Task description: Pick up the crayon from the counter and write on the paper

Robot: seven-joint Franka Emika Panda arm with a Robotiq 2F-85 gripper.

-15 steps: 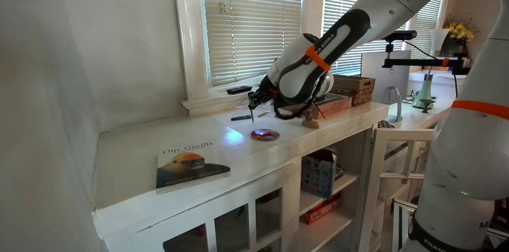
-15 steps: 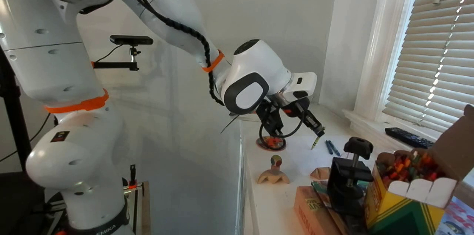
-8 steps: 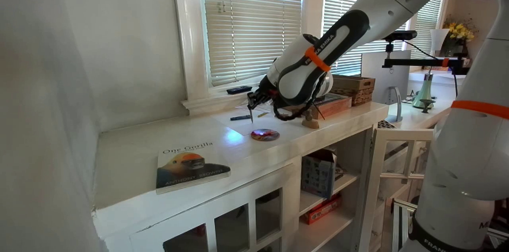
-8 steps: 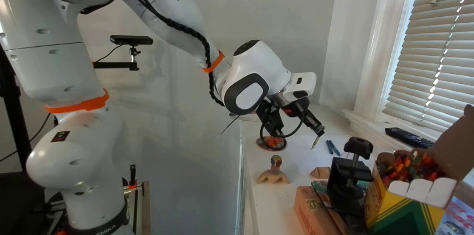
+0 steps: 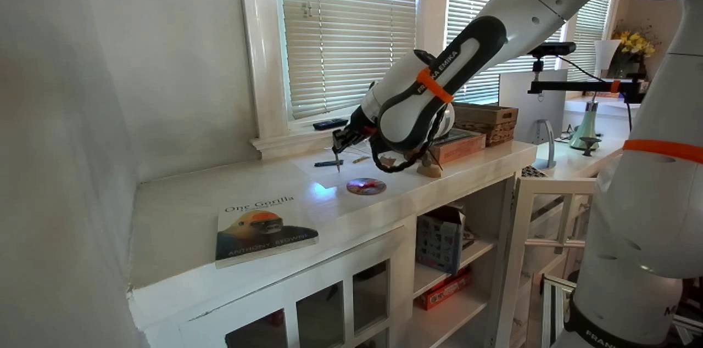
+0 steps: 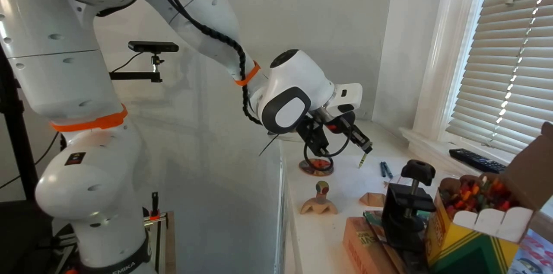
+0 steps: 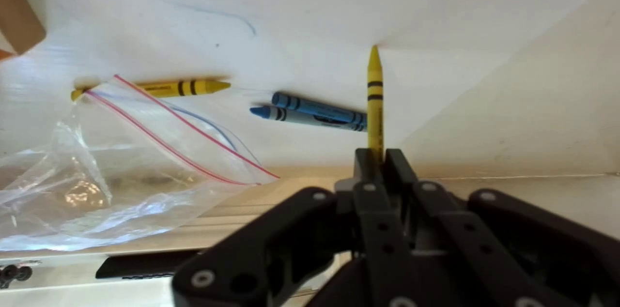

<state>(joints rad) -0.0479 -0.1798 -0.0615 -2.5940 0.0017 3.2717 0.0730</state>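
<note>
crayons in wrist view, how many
4: yellow crayon in the jaws; another yellow one partly under the clear bag; blue crayon beside paler blue one. More may be hidden.

We cannot tell whether the held yellow crayon touches the paper; its rear end is hidden inside the tool. It covers one end each of two blue crayons. Toward the window-side edge of the tabletop, we see a plastic bag cut off in the wrist view and a crayon box cropped below in an exterior view.
</note>
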